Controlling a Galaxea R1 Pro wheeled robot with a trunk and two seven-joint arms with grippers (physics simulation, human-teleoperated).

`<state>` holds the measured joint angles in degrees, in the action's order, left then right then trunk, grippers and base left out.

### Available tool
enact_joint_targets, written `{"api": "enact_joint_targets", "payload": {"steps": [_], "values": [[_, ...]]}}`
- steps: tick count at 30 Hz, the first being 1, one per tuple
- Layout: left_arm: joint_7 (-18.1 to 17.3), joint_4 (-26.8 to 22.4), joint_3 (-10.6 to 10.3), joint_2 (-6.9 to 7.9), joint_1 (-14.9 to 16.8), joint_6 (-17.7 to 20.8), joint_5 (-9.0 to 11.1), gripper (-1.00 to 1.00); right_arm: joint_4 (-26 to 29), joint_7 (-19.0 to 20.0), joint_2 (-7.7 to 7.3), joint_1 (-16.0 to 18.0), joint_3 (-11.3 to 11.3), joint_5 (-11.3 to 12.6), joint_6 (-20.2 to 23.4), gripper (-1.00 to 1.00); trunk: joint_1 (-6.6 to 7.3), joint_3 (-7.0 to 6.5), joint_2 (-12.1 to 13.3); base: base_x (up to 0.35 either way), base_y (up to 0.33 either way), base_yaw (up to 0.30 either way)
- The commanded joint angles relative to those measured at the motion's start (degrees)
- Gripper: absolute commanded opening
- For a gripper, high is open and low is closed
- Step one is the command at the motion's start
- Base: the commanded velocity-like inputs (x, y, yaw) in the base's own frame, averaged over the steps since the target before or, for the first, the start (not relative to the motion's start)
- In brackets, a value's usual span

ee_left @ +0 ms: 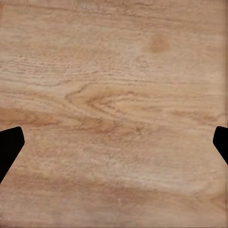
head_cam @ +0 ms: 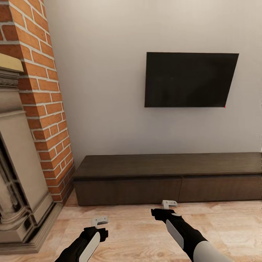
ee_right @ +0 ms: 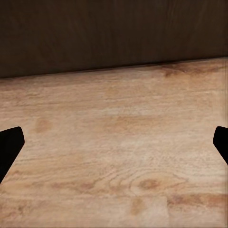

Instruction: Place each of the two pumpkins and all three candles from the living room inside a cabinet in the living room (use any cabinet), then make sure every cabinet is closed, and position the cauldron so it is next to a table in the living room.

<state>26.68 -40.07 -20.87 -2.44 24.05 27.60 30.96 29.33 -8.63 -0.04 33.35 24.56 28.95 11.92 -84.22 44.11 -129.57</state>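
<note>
The long, low dark-brown cabinet (head_cam: 145, 190) stands against the white wall, and all its flat drawer fronts look shut. My left gripper (head_cam: 99, 221) hangs over the wood floor in front of the cabinet's left part. In the left wrist view it (ee_left: 114, 147) is open, with only floor between its fingertips. My right gripper (head_cam: 169, 203) sits close to the cabinet's front, near the middle. It is open too (ee_right: 114, 147), and the cabinet's dark base (ee_right: 114, 33) lies just ahead of it. The pumpkins, candles, cauldron and table are out of view.
A black TV (head_cam: 189, 80) hangs on the wall above the cabinet. A red-brick chimney (head_cam: 43, 109) with a beige stone fireplace surround (head_cam: 18, 174) stands at the left, its plinth reaching onto the light wood floor (head_cam: 131, 233).
</note>
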Motion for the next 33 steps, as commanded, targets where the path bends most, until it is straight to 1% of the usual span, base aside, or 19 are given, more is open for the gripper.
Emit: {"api": "enact_joint_targets", "payload": {"steps": [1,11,15,20,33], "values": [[0.56,-0.09,-0.27,0.02,0.04,0.09,0.64,1.00,0.11,-0.51,-0.05,0.04,0.40,0.42,0.21,1.00,0.24,-0.03,0.38,0.000,0.000,-0.033],[0.56,0.51,-0.26,0.02,0.04,0.09,0.51,1.00,0.11,-0.40,-0.05,0.04,0.40,0.34,0.13,1.00,2.43,-1.57,4.39,0.000,0.000,-0.015],[0.56,1.23,-0.30,-0.01,0.04,0.04,0.42,1.00,0.11,0.00,-0.05,0.04,0.40,0.32,0.12,1.00,3.31,-2.28,6.00,0.000,0.000,-0.178],[0.56,1.45,-0.30,-0.02,0.04,-0.28,0.38,1.00,0.11,2.34,-0.05,0.04,0.40,0.43,0.12,1.00,4.41,-3.14,8.00,0.000,0.000,-0.254],[0.56,1.49,-0.31,-0.02,0.04,-0.35,0.38,1.00,0.03,3.17,-0.14,0.04,0.40,0.49,0.12,1.00,4.41,-2.87,8.00,0.000,0.000,-0.274]]}}
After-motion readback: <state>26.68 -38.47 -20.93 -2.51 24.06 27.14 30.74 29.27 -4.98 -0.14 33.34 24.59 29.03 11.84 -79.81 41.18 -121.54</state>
